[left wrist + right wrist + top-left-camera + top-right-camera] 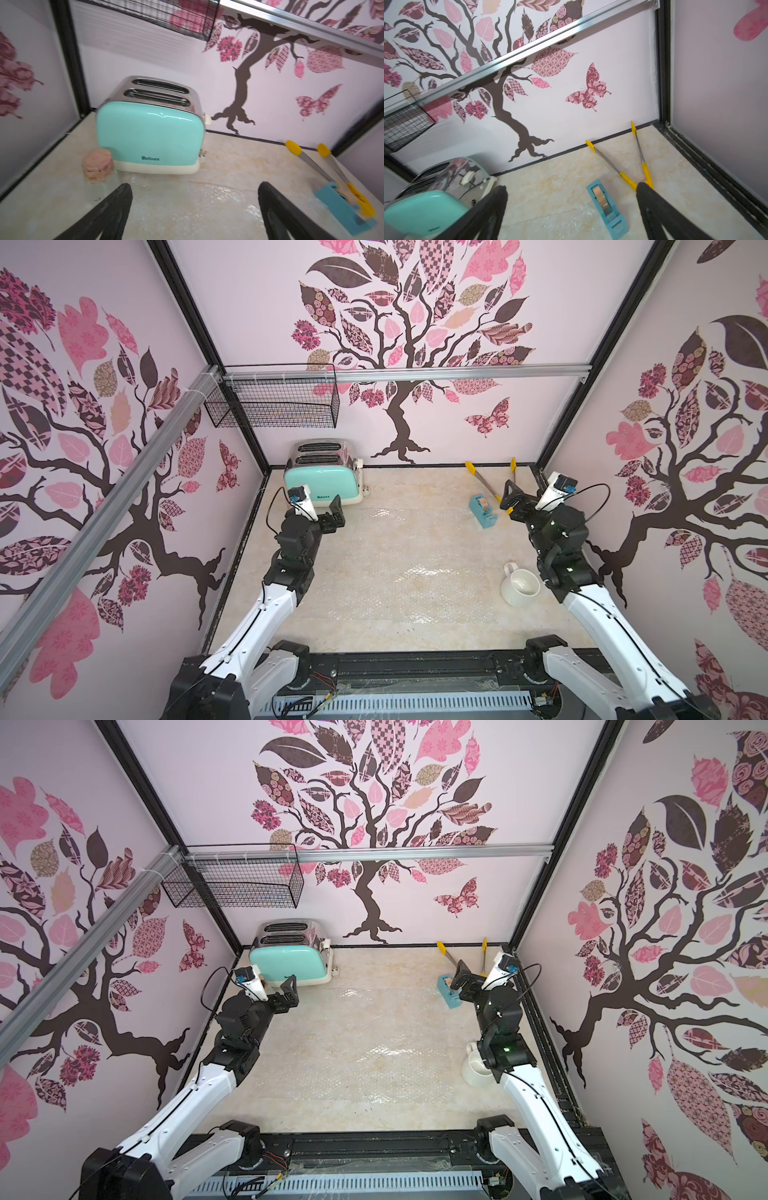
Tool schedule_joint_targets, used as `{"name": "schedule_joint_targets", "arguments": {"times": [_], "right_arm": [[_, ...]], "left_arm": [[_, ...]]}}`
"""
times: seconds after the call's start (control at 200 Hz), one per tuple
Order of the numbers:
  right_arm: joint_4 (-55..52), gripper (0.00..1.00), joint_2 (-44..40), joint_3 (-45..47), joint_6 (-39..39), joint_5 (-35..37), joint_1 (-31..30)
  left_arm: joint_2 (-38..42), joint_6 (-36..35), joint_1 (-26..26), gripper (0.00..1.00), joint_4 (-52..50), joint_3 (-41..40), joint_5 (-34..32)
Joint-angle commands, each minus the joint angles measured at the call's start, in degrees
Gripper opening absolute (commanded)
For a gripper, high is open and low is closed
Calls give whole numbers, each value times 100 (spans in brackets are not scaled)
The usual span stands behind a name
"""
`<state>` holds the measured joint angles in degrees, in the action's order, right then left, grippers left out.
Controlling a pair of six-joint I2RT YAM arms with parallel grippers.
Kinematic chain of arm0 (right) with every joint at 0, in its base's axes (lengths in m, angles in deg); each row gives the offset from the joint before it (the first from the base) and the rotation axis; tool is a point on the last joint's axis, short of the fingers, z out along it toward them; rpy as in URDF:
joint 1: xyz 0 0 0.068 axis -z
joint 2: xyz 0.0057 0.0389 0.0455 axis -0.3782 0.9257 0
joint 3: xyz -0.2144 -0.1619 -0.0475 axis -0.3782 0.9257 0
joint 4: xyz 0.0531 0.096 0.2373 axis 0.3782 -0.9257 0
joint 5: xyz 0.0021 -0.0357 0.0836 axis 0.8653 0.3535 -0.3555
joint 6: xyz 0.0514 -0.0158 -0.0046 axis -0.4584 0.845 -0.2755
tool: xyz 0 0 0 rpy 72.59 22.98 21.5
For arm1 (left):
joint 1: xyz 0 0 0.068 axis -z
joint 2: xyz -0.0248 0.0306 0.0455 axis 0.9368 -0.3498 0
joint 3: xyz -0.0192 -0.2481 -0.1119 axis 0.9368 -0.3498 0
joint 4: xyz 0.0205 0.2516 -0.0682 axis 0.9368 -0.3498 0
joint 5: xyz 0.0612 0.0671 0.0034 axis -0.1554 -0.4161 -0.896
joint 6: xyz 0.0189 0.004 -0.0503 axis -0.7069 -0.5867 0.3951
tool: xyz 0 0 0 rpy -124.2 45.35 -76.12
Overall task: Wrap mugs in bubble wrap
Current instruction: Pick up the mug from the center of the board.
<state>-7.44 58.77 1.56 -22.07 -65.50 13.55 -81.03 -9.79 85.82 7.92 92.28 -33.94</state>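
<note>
Item: left gripper [334, 515] and right gripper [508, 497], both spread wide, holding nothing. Mug [519, 587] upright beside the right arm, at the margin of the flat bubble wrap [395, 568]. Wrapping apparently unstarted; next, the mug needs moving to the sheet's middle.

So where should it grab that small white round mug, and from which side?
Probably one side of its rim, from straight above: the small white round mug stands upright with its mouth open and its handle on the far side. The open right gripper is the nearer one.

Top views overhead looking down, wrist views low, sharing toaster [148, 133]
</note>
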Motion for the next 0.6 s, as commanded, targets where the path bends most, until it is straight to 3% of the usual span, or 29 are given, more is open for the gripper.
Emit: {"name": "schedule_joint_targets", "arguments": {"times": [0.0,0.105,0.15,0.255,0.49,0.59], "right_arm": [[-2463,100,-195,-304,-619,-691,-21],[-3585,100,-371,-519,-981,-729,-12],[-3988,100,-397,-581,-1098,-696,-12],[-4764,100,-345,-657,-1242,-667,-12],[-5083,92,-329,149,-1742,-470,-12],[-5000,85,-156,309,-1753,-503,-29]], "left_arm": [[268,264,520,98,-1179,343,684],[622,-452,1831,98,-1458,207,-21],[760,-561,2163,98,-1407,43,-162],[1047,-402,2196,98,-917,-547,-97],[1161,110,2178,98,-689,-1007,-1468],[1019,173,2110,98,-758,-973,-1567]]}}
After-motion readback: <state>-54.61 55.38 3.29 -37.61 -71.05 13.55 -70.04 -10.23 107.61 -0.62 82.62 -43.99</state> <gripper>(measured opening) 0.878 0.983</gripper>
